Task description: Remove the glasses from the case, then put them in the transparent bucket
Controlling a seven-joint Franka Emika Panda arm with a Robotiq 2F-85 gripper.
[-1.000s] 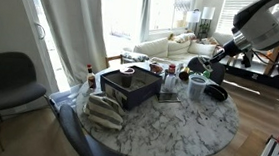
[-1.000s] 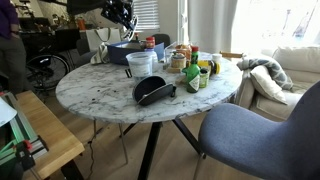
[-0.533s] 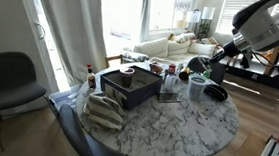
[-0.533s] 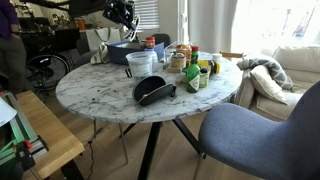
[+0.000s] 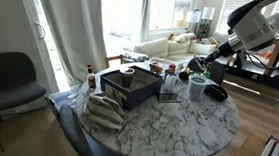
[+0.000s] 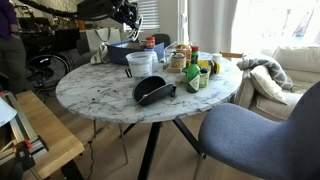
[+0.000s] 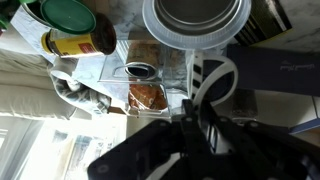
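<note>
The glasses (image 7: 200, 80), a thin pale loop of frame as far as I can make out, hang in the lower middle of the wrist view. The jaws of the black Robotiq gripper (image 7: 197, 114) look drawn together on them. It is blurred there, so I call that grip likely, not certain. The small rounded black case (image 6: 153, 90) lies with its lid up in the centre of an exterior view, near the front rim of the worktop, and I see nothing pale inside it. The small clear-whitish plastic bucket (image 7: 195, 20) fills the top middle of the wrist view, mouth open. In an exterior view the bucket (image 5: 197, 89) stands just beside the case (image 5: 216, 92).

Since half a second ago the gripper (image 5: 195, 65) has drifted a little toward the left of the frame and the arm has kept its height, closing on the bucket. I'd judge the glasses are out of the case and the carry is nearly done. The gripper is not yet squarely over the bucket's mouth, so it has to line up before letting go.

The air above the bucket is open. A yellow-labelled jar beside a green thing (image 7: 70, 25) sits in the upper left of the wrist view, a cluster of bottles (image 6: 195, 68) crowds one side, and the big dark rectangular box (image 5: 129, 85) stands on the right. The rim of the round marble worktop (image 5: 176, 126) is near the case, so a missed drop could slide off.
</note>
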